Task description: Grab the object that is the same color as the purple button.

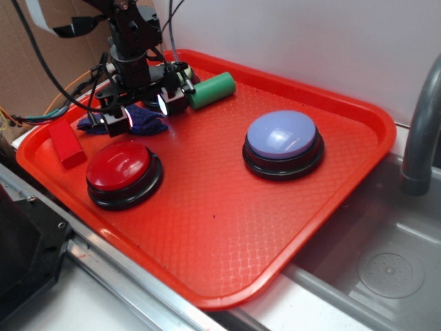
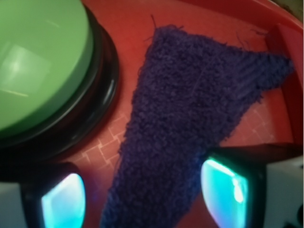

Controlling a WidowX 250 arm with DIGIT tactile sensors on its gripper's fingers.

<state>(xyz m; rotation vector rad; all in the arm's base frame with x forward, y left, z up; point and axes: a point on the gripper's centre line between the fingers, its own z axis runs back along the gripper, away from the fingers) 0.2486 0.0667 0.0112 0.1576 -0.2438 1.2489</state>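
Gripper [image 1: 143,110] fingers are spread wide over the purple cloth [image 2: 190,123], near the far left corner of the red tray [image 1: 331,207].

Exterior view high, angled down over tray [image 1: 331,227], wrist view close, straight down, both sharing purple cloth [image 1: 146,123]

count on the one red textured plastic tray [image 1: 331,207]: three large round dome-topped push buttons on black bases, namely one pale lavender-purple [image 1: 282,135], one red [image 1: 118,165] and one light green [image 2: 38,61], the green one seen clearly only in the wrist view. one small dark purple-blue piece of fuzzy cloth [image 2: 190,123], one green cylinder [image 1: 211,90] and one red rectangular block [image 1: 65,143]. one black robot gripper [image 1: 145,110] with two lit fingertip pads [image 2: 223,190]; one grey pipe [image 1: 422,131] off the tray at right.
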